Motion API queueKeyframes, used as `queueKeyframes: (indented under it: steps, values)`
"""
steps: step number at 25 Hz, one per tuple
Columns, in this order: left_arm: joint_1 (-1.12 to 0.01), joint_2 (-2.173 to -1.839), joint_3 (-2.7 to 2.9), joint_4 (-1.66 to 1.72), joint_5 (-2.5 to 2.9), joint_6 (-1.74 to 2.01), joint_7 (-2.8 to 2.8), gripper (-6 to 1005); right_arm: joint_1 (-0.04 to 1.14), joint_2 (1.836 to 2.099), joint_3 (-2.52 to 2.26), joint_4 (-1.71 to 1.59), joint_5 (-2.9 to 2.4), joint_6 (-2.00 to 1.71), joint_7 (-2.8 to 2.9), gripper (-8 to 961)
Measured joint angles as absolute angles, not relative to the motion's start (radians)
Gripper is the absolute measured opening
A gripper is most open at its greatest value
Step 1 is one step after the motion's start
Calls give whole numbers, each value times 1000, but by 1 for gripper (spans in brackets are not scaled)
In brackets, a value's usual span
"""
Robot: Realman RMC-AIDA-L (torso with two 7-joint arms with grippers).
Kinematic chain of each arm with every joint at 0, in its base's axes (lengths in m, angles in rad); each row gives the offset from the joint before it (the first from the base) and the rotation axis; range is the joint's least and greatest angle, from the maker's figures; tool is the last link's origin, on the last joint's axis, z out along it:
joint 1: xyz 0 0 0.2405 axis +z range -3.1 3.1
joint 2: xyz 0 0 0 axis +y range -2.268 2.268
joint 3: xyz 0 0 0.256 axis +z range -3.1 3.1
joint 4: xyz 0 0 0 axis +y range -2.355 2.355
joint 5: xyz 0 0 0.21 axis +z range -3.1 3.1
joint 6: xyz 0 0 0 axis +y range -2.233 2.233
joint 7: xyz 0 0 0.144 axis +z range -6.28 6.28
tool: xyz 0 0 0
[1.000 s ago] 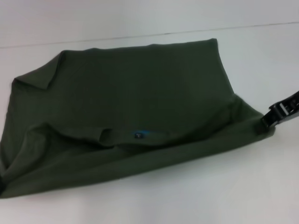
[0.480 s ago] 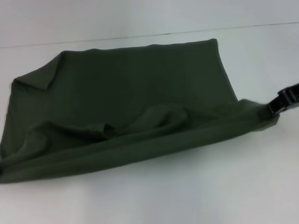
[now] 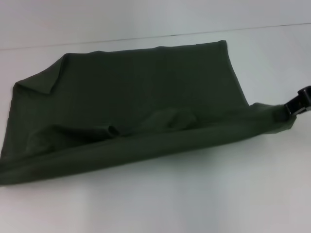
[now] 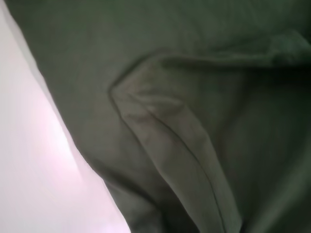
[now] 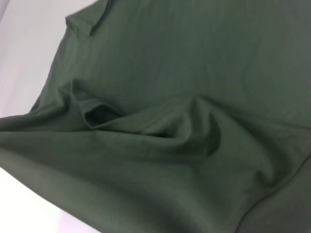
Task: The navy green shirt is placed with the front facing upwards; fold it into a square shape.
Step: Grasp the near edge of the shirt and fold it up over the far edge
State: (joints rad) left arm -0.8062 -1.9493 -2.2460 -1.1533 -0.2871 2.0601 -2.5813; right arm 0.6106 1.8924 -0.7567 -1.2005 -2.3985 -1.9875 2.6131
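Shirt lies half-folded on white table, near edge raised beside right gripper, whose fingers are closed on the cloth.

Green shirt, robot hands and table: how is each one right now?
navy green shirt: partly folded, near edge lifted and doubled over the rest, rumpled in the middle, print hidden, only plain green showing.
right gripper: at the shirt's right corner, mostly outside the head view; it is closed on the cloth.
left gripper: not in view.
table: white, with the shirt lying on it.
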Motion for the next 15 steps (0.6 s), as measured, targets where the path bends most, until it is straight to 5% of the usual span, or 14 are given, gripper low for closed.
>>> queueKeyframes:
  steps: [15]
  values:
    - [-785,-1964,-2257,-1162,-296,2061,-2543,44,597,1890,-809,-1158,-2367,-1989,2610,44]
